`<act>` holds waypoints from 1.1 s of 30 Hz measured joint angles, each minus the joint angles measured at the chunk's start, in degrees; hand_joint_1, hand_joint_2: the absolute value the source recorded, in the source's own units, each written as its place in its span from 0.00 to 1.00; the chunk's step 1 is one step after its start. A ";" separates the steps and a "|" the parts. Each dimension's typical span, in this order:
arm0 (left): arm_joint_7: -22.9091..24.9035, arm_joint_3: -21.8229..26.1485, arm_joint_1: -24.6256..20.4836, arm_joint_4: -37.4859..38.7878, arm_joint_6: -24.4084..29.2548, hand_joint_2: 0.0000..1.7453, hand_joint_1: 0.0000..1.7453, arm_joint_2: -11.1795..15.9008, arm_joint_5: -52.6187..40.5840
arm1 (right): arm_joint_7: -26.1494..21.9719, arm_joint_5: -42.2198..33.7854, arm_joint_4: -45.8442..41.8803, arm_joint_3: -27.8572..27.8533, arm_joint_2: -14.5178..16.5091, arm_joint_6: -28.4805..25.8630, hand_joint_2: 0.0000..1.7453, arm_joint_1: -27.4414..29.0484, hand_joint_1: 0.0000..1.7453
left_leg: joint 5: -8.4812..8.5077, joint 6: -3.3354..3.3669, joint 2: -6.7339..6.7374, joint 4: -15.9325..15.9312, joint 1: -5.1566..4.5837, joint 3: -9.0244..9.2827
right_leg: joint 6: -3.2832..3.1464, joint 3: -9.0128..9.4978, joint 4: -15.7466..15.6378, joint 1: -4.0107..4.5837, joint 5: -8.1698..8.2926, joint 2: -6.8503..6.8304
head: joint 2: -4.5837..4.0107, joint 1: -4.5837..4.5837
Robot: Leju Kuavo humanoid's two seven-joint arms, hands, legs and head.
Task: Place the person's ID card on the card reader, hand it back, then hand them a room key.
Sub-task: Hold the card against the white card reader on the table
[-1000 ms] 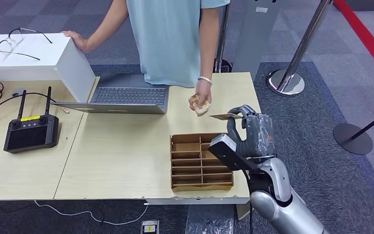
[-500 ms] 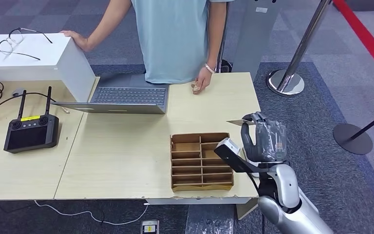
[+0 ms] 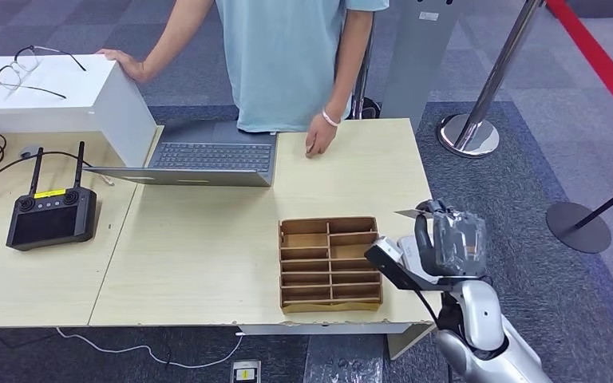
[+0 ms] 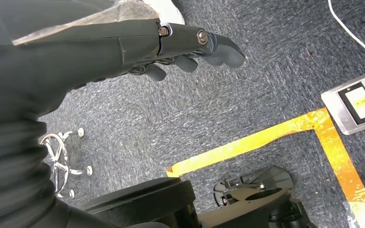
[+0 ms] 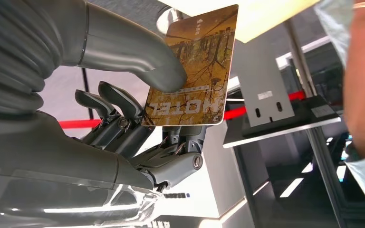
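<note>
1. Room key (image 5: 192, 71): golden-brown branch pattern, dark "HOTEL" lettering.
2. Right hand (image 3: 445, 239): grey and dark.
3. Bench (image 3: 199, 239): pale wood.
4. Divided tray (image 3: 330, 263): brown cardboard.
5. Person's shirt (image 3: 283, 56): light blue.
6. Floor tape (image 4: 285, 137): orange-yellow on grey-blue carpet (image 4: 247, 95).

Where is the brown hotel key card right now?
The brown hotel key card is pinched in the right robot hand, raised off the table's right edge, beside the brown cardboard divider tray in the head view.
</note>
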 joint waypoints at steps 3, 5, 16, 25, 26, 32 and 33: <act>0.15 0.00 0.00 0.00 0.00 1.00 0.00 0.00 0.00 | 0.46 1.36 0.57 -0.53 -0.31 0.73 1.00 0.68 1.00 | 0.00 0.00 0.00 0.00 0.00 0.00 | 0.00 0.00 0.00 0.00 0.00 0.00 | 0.00 0.01; 0.22 0.00 0.00 0.00 0.00 1.00 0.00 0.00 0.00 | 0.72 2.20 1.01 -0.78 -0.55 1.30 1.00 1.13 1.00 | 0.00 0.00 0.00 0.00 0.00 0.00 | 0.00 0.00 0.00 0.00 0.00 0.00 | 0.00 0.00; 0.06 0.00 0.00 0.00 0.00 1.00 0.00 0.02 -0.01 | 1.37 3.40 3.38 -1.84 -1.25 2.46 1.00 3.11 1.00 | 0.00 0.00 0.00 0.00 0.00 0.00 | 0.00 0.00 0.00 0.00 0.00 0.00 | 0.00 0.01; 0.30 0.00 -0.01 0.00 0.00 1.00 0.00 0.02 -0.04 | 1.08 1.90 6.98 -2.00 -0.85 1.14 1.00 4.27 1.00 | 0.00 0.00 0.01 0.00 0.00 0.00 | 0.00 0.00 0.00 0.00 0.00 0.00 | 0.00 -0.01; 0.40 0.00 -0.01 0.00 0.00 1.00 0.00 0.02 -0.05 | 1.03 1.65 7.41 -1.99 -0.80 0.83 1.00 4.29 1.00 | 0.00 0.00 0.01 0.00 0.00 0.00 | 0.00 0.00 0.00 0.00 0.00 0.00 | 0.00 0.00; 0.58 0.00 -0.02 0.00 0.00 1.00 0.00 0.02 -0.15 | 0.79 0.39 10.25 -1.98 -0.49 -0.37 1.00 4.56 1.00 | 0.00 0.00 0.00 0.00 0.00 0.00 | 0.00 0.01 0.00 0.00 0.00 0.00 | 0.00 0.01; 0.58 0.00 -0.03 0.00 0.00 1.00 0.00 0.02 -0.15 | 0.78 0.34 10.72 -1.98 -0.43 -0.46 1.00 4.63 1.00 | 0.00 0.00 0.00 0.00 0.00 0.01 | 0.00 0.01 0.00 0.00 0.00 0.00 | 0.00 0.01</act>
